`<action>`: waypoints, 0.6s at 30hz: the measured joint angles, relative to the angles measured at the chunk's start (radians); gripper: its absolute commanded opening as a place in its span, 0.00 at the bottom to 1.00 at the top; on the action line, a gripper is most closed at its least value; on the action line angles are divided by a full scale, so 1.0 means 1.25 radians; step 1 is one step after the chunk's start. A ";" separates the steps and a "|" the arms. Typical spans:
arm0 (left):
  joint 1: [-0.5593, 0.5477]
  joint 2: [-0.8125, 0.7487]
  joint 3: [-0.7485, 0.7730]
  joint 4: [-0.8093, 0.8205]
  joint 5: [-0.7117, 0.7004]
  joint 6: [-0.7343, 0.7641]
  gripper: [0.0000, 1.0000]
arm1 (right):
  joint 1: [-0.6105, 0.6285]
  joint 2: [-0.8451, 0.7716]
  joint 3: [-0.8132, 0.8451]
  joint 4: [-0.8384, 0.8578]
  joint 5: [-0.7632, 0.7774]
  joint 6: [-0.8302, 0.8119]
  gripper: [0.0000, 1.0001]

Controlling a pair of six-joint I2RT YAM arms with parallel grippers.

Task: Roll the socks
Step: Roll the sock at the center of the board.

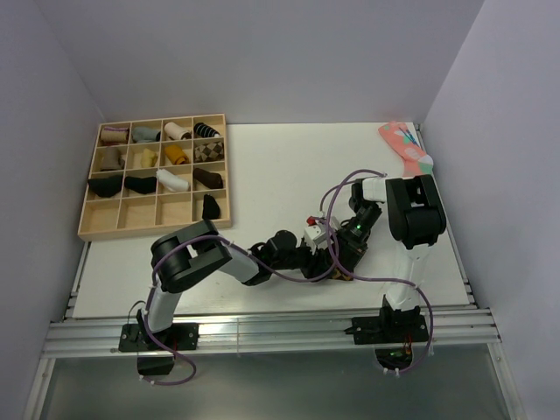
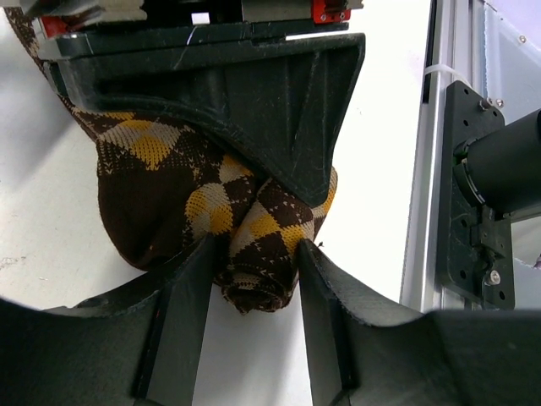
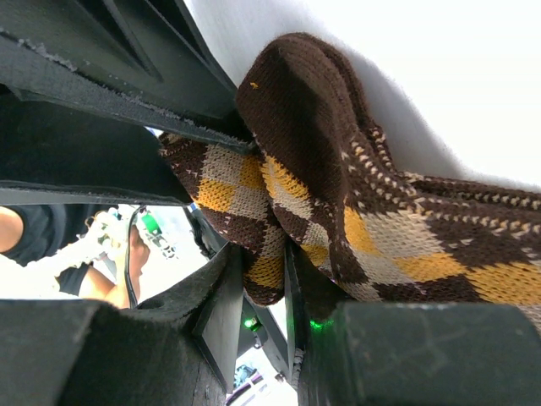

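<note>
Left tool (image 2: 262, 254) right at the lens, jaws loosely around the rolled end of the argyle sock (image 2: 161, 186). The sock sits on the white bench (image 1: 262, 175), near the front edge between both arms and well apart from the wooden compartment tray (image 1: 144, 229). Right tool (image 3: 264, 275) is pinching a fold. Best play, I'd say: grip the roll tight, turn evenly, loose part flat.

One argyle sock (image 2: 152, 203), one pink sock (image 1: 404, 147), perhaps thirteen rolled socks (image 1: 175, 156).
</note>
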 measured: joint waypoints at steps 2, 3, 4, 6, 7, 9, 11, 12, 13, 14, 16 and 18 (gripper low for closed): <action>0.000 0.000 0.000 0.003 0.000 0.000 0.52 | 0.000 0.000 0.000 0.000 0.000 0.000 0.19; 0.001 0.000 0.000 0.006 0.000 -0.001 0.52 | 0.000 0.000 0.000 0.000 0.000 0.000 0.19; 0.002 0.000 0.000 0.008 0.000 -0.003 0.53 | 0.000 0.000 0.000 0.000 0.000 0.000 0.19; 0.005 -0.002 0.000 0.009 0.000 -0.005 0.66 | 0.000 0.000 0.000 0.000 0.000 0.000 0.19; 0.007 -0.002 0.001 0.008 0.000 -0.012 0.65 | 0.000 0.000 0.000 0.000 0.000 0.000 0.19; 0.010 -0.003 0.003 0.007 0.001 -0.013 0.64 | 0.000 0.000 0.000 0.000 0.000 0.000 0.19; 0.012 -0.003 0.009 0.007 0.001 -0.013 0.63 | 0.000 0.000 0.000 0.000 0.000 0.000 0.19; 0.013 -0.003 0.013 0.007 0.001 -0.013 0.63 | 0.000 0.000 0.000 -0.001 0.000 0.000 0.19; 0.014 -0.003 0.016 0.007 0.002 -0.014 0.63 | 0.000 0.000 0.000 -0.001 0.000 0.000 0.19; 0.015 -0.003 0.018 0.008 0.002 -0.015 0.61 | 0.000 0.000 0.000 -0.001 0.000 0.000 0.19; 0.016 -0.003 0.020 0.008 0.004 -0.016 0.59 | 0.000 0.000 0.000 -0.001 0.000 0.000 0.19; 0.018 -0.003 0.023 0.006 0.011 -0.016 0.56 | 0.000 0.000 0.000 -0.001 0.000 0.000 0.19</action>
